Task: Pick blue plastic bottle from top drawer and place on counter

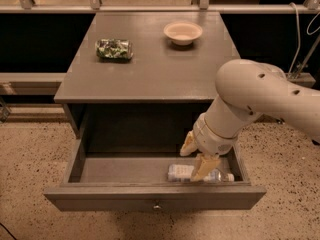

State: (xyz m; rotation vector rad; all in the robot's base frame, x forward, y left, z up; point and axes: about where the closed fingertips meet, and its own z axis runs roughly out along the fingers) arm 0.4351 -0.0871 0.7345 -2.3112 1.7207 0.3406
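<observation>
Blue plastic bottle (179,172), clear and white-capped, lies sideways at the grey wooden top drawer's (155,196) front-right corner. It is likely light, slick and crushable, so grip mid-body. The tool (196,156) hangs open above it.

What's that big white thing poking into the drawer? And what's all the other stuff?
That is a robot arm. At its tip is the end effector: two yellowish fingers for grabbing. They are spread apart, right by a little bottle lying in the open drawer. The bottle isn't lifted yet. There is just one view, taken from above and in front. On the counter over the drawer sit a bowl and a shiny green can.
</observation>
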